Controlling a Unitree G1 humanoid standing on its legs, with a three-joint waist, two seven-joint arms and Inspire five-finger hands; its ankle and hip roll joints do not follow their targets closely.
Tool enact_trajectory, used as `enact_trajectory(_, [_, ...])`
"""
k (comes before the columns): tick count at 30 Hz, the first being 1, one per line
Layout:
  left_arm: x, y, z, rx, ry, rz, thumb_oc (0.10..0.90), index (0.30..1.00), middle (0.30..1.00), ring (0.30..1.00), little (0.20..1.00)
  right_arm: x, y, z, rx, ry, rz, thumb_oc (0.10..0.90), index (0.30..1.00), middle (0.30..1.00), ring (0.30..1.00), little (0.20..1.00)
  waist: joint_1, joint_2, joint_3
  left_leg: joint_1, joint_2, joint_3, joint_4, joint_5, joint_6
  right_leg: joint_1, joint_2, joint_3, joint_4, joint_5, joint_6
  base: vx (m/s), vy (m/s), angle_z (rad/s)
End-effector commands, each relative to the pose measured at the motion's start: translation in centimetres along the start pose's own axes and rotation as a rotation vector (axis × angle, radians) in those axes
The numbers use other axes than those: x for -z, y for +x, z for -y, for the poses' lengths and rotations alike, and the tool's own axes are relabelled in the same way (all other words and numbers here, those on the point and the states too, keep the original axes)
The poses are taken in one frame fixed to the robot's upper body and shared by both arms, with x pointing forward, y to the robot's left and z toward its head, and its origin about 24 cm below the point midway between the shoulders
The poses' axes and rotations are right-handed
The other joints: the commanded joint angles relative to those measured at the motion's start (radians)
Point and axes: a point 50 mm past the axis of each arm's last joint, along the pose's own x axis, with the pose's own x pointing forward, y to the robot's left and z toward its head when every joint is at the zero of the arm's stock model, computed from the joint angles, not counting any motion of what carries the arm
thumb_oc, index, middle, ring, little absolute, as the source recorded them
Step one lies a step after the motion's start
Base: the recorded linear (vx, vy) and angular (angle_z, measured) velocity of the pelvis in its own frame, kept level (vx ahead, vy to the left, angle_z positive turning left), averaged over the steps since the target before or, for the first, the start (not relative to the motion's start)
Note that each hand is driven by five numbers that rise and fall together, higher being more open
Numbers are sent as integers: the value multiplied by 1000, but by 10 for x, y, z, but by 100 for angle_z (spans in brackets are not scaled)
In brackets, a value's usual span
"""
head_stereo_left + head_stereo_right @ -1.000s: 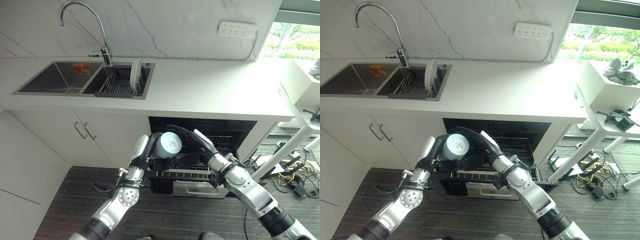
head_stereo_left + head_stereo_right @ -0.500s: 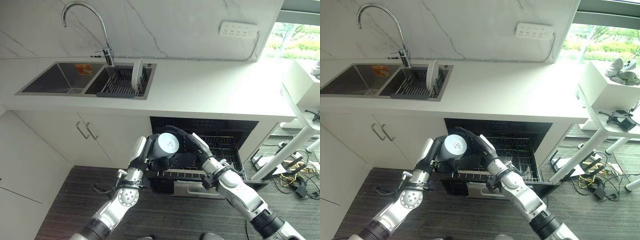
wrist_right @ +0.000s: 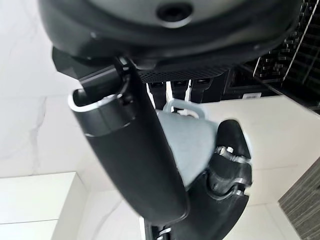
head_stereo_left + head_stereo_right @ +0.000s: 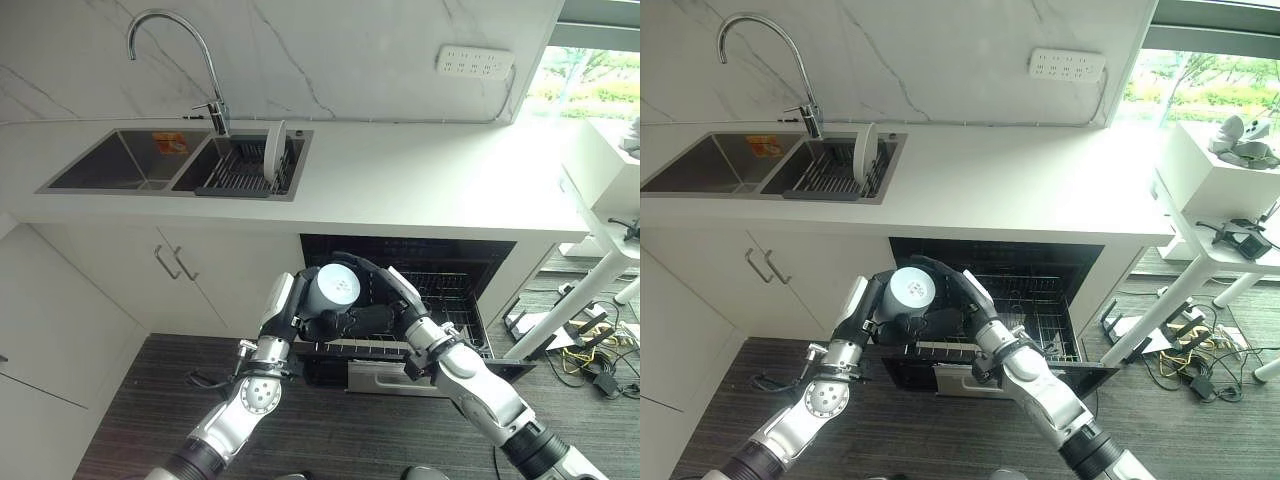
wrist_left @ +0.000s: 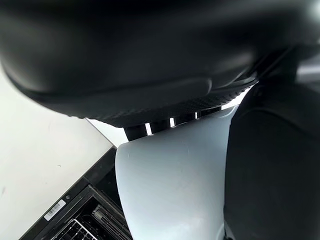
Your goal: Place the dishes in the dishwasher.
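Currently both hands are on the pale blue-grey mug (image 4: 337, 286), held bottom-up just in front of the open dishwasher (image 4: 455, 265), above its pulled-out lower rack (image 4: 1045, 325). Left hand (image 4: 300, 305) has fingers curled round the mug body; right hand (image 4: 375, 290) wraps the other side, thumb across the wall in its wrist view, next to the loop handle (image 3: 186, 106). Mug looks like glazed ceramic: rigid, smooth, likely slippery, chips if dropped on the rack wires. Best hold is round the body or through the handle, not the rim. One white plate (image 4: 271, 152) stands in the sink drainer (image 4: 236, 170). Orange sticker (image 4: 167, 142) in the sink basin, text unreadable; no print legible on the mug.
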Motion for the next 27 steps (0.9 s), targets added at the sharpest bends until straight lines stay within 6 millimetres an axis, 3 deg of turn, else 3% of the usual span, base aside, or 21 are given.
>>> enact_trajectory(1, [-89,19,11,27,-155,462,400,300,300,300,300,-59,21,-57,-242,172,328,400,300,300,300,300,15,-18,-16,19,23,58,82,-194,23,75,-5,37,-85,-72,82,0,0,0])
enact_trajectory(16, [-96,18,14,65,-148,511,403,305,305,305,305,-64,21,-62,-265,132,358,400,300,300,300,300,18,-17,-15,17,24,55,82,-192,22,75,-5,35,-85,-71,82,0,0,0])
enact_trajectory(17, [-96,18,15,64,-152,511,800,900,900,900,900,-65,21,-61,-260,131,365,400,300,300,300,300,17,-17,-15,18,24,56,82,-192,22,75,-5,34,-85,-72,82,0,0,0])
enact_trajectory(22, [-94,19,17,86,-151,491,800,900,900,900,900,-67,21,-58,-223,171,395,400,300,300,300,300,17,-15,-16,20,28,56,82,-192,21,78,-5,33,-85,-72,80,0,0,0])
enact_trajectory(27, [-80,21,26,194,-97,379,800,900,900,900,900,-77,18,-38,-99,260,481,400,300,300,300,300,8,-8,-23,20,32,57,82,-188,18,81,-3,29,-85,-74,79,0,0,0])
